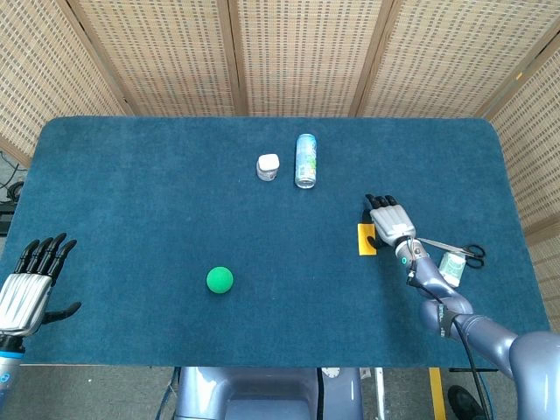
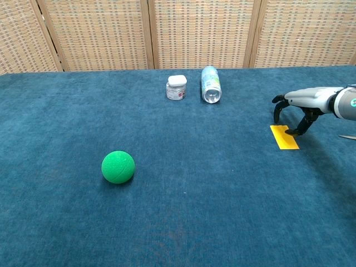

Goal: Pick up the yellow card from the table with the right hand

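The yellow card (image 1: 365,241) (image 2: 285,139) lies flat on the blue table, right of centre. My right hand (image 1: 388,221) (image 2: 298,104) hovers low over its far right part, palm down, fingers apart and bent downward. In the chest view a fingertip (image 2: 289,133) touches the card's upper edge. The card is not lifted. My left hand (image 1: 28,286) is held open above the table's near left corner, seen only in the head view.
A green ball (image 1: 220,279) (image 2: 118,167) sits left of centre. A small white jar (image 1: 268,166) (image 2: 176,88) and a lying can (image 1: 304,160) (image 2: 210,84) are at the back. Scissors (image 1: 459,251) and a small roll (image 1: 451,265) lie right of the right hand.
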